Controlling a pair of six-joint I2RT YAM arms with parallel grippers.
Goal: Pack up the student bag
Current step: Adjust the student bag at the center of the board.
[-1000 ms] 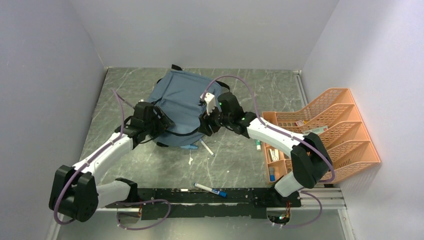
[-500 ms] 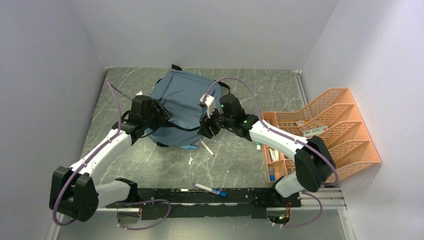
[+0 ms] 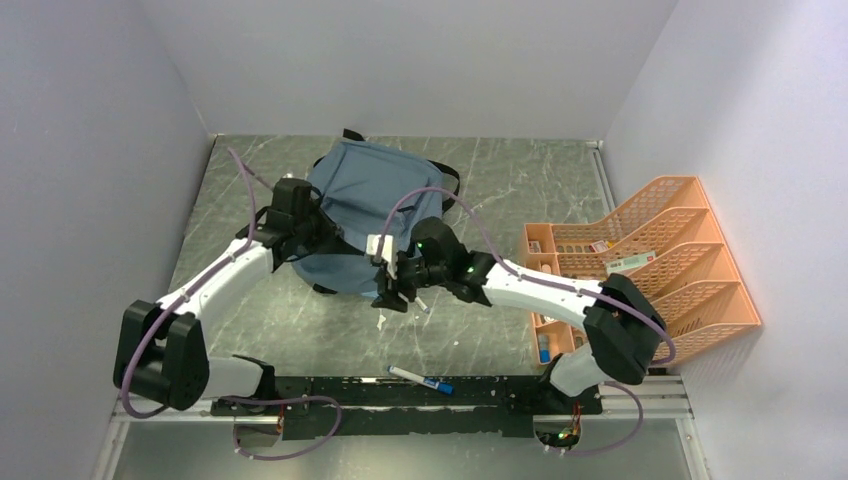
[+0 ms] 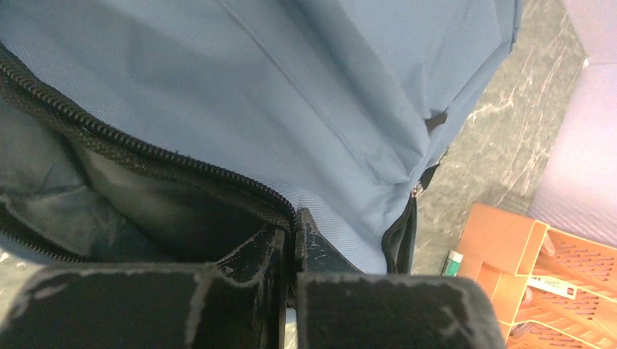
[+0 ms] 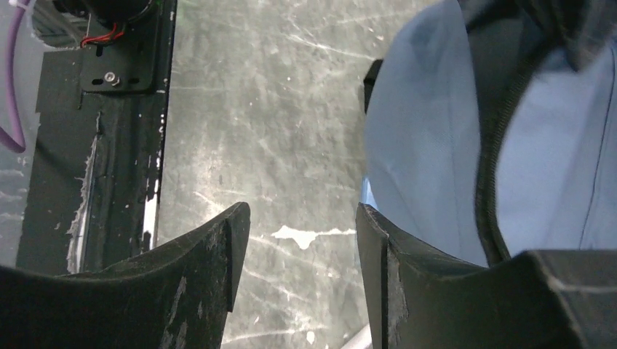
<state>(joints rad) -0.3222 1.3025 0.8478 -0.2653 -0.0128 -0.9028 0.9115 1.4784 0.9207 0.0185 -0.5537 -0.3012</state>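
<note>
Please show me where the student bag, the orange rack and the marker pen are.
student bag [image 3: 372, 190]: top view, upper fabric panel.
orange rack [image 3: 655, 205]: top view, far mesh wall.
marker pen [image 3: 418, 378]: top view, white barrel.

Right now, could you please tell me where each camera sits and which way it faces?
Top external: above, behind the bases, looking down on table, student bag, orange rack; both arms show.
Left wrist: faces the bag's open zipper; left gripper shut on its edge.
Right wrist: faces the table beside the bag; right gripper open.
Shared: the bag, in all three.
</note>
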